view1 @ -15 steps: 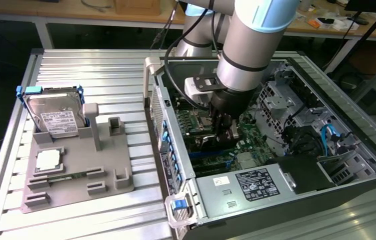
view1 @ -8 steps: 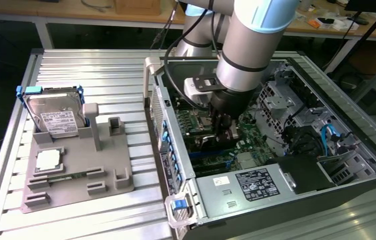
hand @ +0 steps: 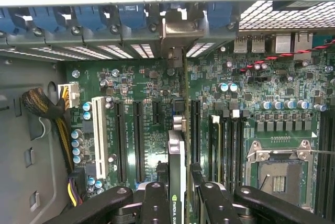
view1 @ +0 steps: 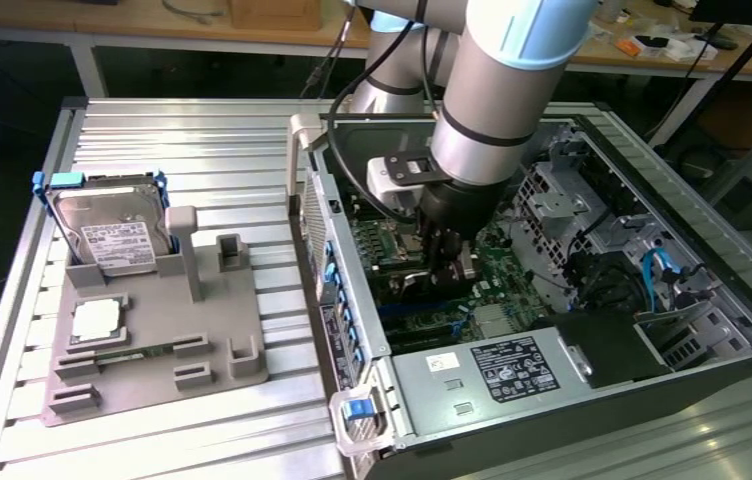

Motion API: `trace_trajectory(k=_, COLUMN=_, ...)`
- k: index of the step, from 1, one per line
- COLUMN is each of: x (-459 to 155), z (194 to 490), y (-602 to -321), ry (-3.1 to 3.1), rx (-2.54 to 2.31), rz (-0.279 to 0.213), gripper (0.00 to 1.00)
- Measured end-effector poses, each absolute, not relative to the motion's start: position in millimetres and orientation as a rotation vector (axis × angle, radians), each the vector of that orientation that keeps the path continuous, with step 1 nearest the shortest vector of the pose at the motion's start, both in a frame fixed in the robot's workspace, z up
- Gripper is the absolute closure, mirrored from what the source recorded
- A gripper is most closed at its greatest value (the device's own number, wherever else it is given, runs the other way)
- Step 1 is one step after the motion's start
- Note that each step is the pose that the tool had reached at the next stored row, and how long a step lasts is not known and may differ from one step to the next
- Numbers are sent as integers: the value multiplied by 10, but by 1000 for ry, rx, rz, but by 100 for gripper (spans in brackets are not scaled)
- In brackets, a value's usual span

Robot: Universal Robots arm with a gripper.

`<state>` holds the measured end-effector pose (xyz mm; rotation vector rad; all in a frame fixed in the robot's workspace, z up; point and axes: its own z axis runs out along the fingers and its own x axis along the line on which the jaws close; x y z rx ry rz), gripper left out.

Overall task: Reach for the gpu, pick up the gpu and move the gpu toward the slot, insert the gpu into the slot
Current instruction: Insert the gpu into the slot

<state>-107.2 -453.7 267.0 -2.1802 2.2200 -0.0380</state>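
1. At about nine o'clock in the exterior view, well apart from the arm, a grey fixture (view1: 216, 345) carries the hard drive (view1: 109, 235) and, just toward six o'clock of it, the processor chip (view1: 96, 318). Neither is the task's part.
2. At the centre stands the open computer case (view1: 349, 330). The arm reaches down into it, and the gripper (view1: 454, 268) hangs low over the motherboard (hand: 141, 88). The labelled power supply (view1: 510, 370) lies at about five o'clock of the gripper.
3. In the wrist view the gripper (hand: 180, 190) is drawn narrow. Its fingers (hand: 156, 200) press on the two flat faces of the gpu (hand: 176, 166), so the card is held.
4. The gpu stands on edge between the fingers and runs away from the wrist toward the case's rear wall. What looks like its metal bracket (hand: 180, 29) meets the rear opening there. The card lies parallel to the black expansion slots (hand: 137, 140) and in line between them. I cannot tell whether its lower edge is seated.
5. Judged as a part, the gpu is light, stiff and thin, but fragile. Its bare components and edge contacts would not tolerate squeezing or twisting. The flat faces near the upper edge look like the safest hold, and any tilt could jam it in a slot.
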Motion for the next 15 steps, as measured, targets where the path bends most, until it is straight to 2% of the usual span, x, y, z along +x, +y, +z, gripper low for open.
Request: trace_trajectory(k=15, x=-1073, z=2668, y=-4575, ry=2220, rx=-2180, rz=-38, gripper=73)
